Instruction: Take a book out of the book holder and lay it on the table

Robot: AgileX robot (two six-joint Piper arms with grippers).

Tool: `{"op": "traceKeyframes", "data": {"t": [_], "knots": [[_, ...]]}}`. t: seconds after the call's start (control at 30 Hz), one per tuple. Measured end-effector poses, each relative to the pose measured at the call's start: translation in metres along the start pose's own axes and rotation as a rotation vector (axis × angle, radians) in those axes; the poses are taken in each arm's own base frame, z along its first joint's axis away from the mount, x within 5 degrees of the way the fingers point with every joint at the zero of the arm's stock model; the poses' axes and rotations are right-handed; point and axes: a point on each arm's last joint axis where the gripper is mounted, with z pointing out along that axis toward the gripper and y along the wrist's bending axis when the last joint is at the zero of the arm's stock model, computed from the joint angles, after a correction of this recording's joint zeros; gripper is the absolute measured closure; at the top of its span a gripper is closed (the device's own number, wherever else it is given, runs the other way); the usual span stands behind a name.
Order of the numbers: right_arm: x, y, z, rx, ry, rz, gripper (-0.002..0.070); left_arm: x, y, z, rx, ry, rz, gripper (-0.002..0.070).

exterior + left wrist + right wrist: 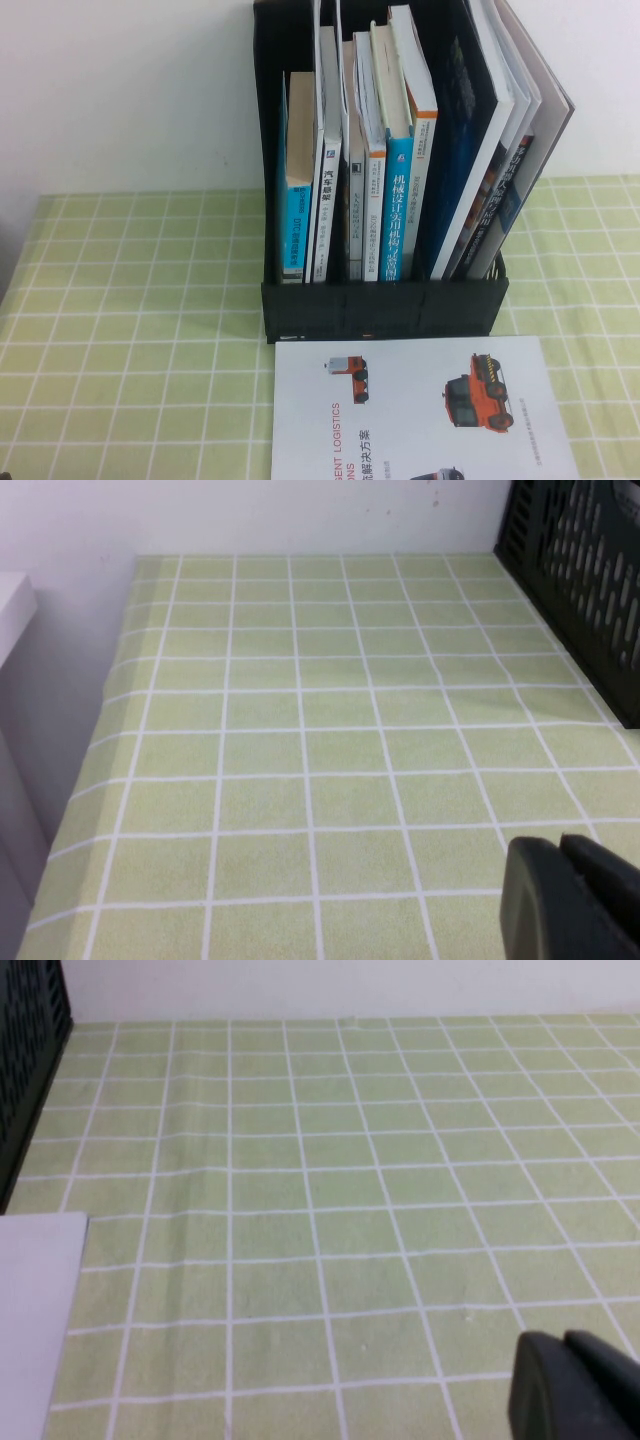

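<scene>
The book [420,410] lies flat on the table [130,330], white cover with orange truck pictures up, just in front of the black book holder [385,305]. A corner of the book [35,1300] shows in the right wrist view. The book holder's perforated side [590,580] shows in the left wrist view, and its other side [30,1050] in the right wrist view. My left gripper [562,852] hangs shut over bare cloth to the left of the holder, with nothing in it. My right gripper [565,1345] hangs shut over bare cloth to the right of the book, empty. Neither arm shows in the high view.
Several upright books, blue-spined paperbacks [400,200] and a large dark-blue one [465,150], fill the holder. A white wall stands behind the table. The table's left edge [100,750] drops off beside a pale surface.
</scene>
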Motion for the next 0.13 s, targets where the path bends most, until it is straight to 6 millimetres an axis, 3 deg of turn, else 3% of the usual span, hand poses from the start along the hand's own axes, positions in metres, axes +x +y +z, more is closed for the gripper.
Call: {"op": "traceKeyframes", "data": {"t": [0.13], "knots": [[0.0,0.0,0.0,0.0,0.0,0.0,0.0678,0.0,0.0,0.0,0.0,0.0,0.0,0.0678]]}}
